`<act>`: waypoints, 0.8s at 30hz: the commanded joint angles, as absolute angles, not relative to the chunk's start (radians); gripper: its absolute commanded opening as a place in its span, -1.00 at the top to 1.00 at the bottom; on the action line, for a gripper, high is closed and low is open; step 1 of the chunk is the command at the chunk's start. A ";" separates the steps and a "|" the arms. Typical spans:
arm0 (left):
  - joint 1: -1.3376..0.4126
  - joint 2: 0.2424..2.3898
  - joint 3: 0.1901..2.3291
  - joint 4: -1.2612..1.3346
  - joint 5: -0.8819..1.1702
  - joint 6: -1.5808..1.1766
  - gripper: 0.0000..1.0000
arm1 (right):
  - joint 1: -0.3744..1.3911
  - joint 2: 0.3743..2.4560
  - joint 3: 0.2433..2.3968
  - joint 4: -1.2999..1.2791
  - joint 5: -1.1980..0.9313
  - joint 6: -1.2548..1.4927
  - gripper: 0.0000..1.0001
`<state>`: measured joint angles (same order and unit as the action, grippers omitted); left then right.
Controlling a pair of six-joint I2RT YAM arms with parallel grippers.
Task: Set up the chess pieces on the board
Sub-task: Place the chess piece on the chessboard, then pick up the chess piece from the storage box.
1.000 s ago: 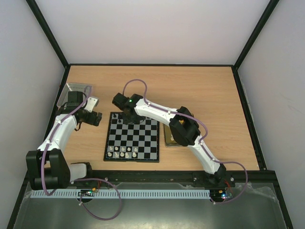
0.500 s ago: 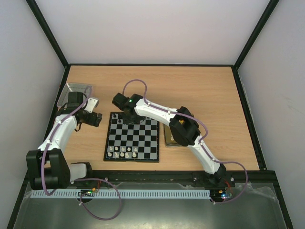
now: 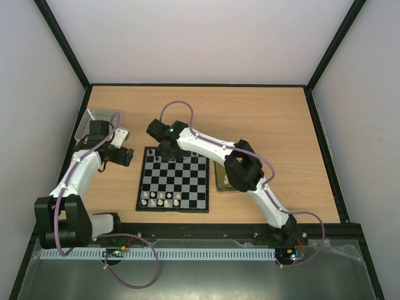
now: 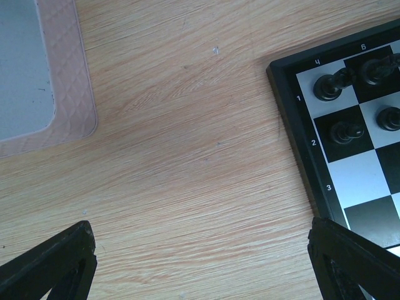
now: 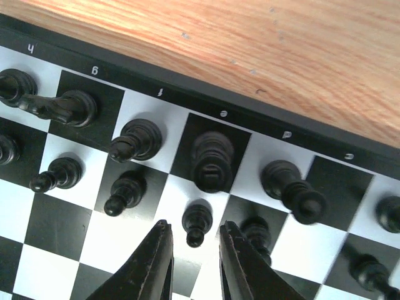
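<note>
The board (image 3: pixel 173 181) lies mid-table, with black pieces along its far rows and several white pieces (image 3: pixel 160 199) near the front edge. My right gripper (image 5: pixel 195 234) hovers over the board's far rows, open, its fingers (image 5: pixel 156 262) either side of a standing black pawn (image 5: pixel 196 223) without touching it. Around it stand a black king (image 5: pixel 212 162), a bishop (image 5: pixel 134 141), a knight (image 5: pixel 62 108) and more pawns (image 5: pixel 125 191). My left gripper (image 4: pixel 200 250) is open and empty over bare wood left of the board's corner (image 4: pixel 294 119).
A clear plastic tray (image 3: pixel 98 123) sits at the far left; its corner shows in the left wrist view (image 4: pixel 44 75). A gold tin tray (image 3: pixel 223 178) lies right of the board, partly under the right arm. Black rails edge the table.
My right gripper has shifted slightly toward the far edge of the board. The left arm has barely moved.
</note>
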<state>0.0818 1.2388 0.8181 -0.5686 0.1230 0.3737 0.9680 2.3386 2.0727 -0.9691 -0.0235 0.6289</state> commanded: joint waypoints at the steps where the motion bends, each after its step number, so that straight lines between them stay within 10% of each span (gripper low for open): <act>1: 0.087 1.227 0.856 -0.609 0.110 0.382 -0.86 | 0.958 2.221 2.040 -1.031 0.057 0.601 0.60; 12: 0.086 1.206 0.869 -0.614 0.127 0.378 -0.86 | 0.728 1.757 1.435 -0.867 0.102 0.587 0.57; 24: 0.081 1.212 0.896 -0.635 0.135 0.359 -0.86 | 0.594 1.691 1.214 -0.758 0.081 0.547 0.56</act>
<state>0.0834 1.2114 0.8707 -0.6003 0.1291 0.3714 0.6147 1.7092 1.2343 -0.8169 0.0780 0.5655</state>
